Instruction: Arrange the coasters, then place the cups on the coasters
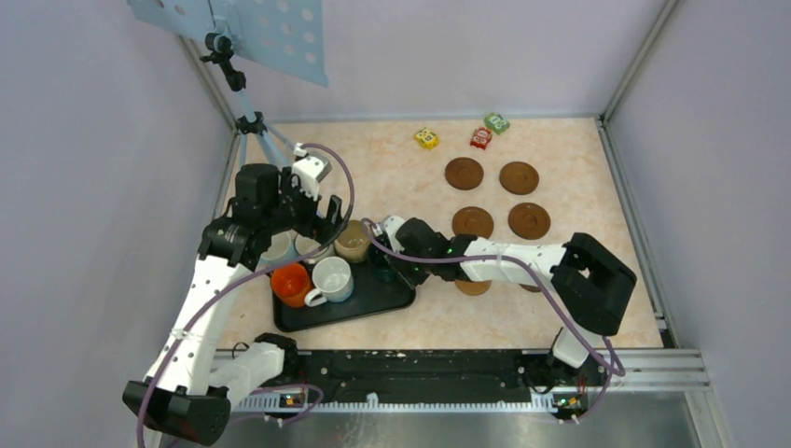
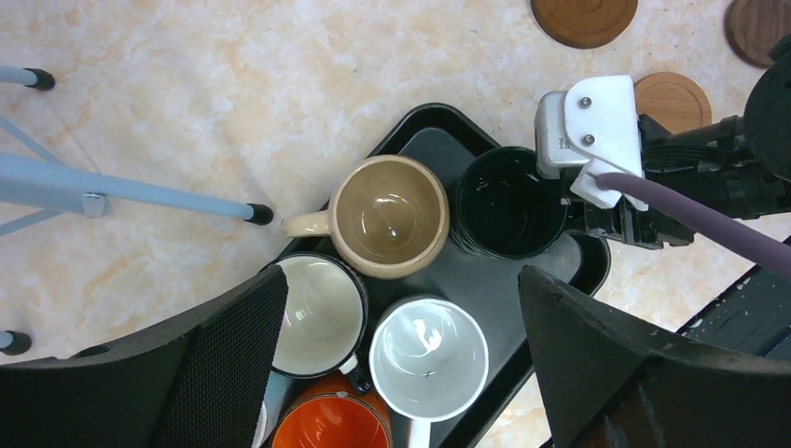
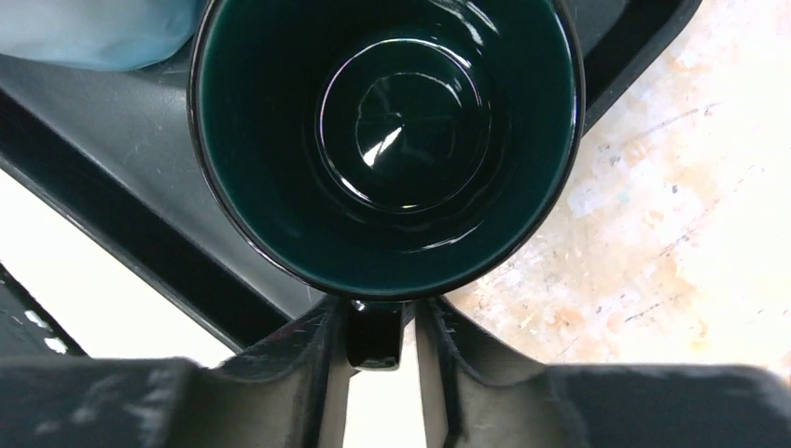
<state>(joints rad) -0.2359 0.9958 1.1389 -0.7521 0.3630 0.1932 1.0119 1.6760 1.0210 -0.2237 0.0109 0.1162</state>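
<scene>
Dark green mug [image 3: 387,140] stands at the black tray's [image 3: 93,187] right end, its handle between the right gripper's [image 3: 376,322] closing jaws. Left gripper [image 2: 401,289] hangs spread wide above the tray's beige mug [image 2: 390,217].

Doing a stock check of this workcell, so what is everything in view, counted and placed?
coasters: four in full view, at least one more partly under the right arm, brown, right half of the table
mugs: six, beige, dark green, orange, white, white with dark rim, one mostly hidden under the left arm; the rest on the tray
tray: one, black, near edge, left of centre
blocks: three, yellow, red, green, far edge
stand: one, holding a pale blue perforated sheet, far left corner
left pincer: one, black, open above the mugs
right pincer: one, black, fingers flanking the dark green mug's handle, grip unclear
</scene>
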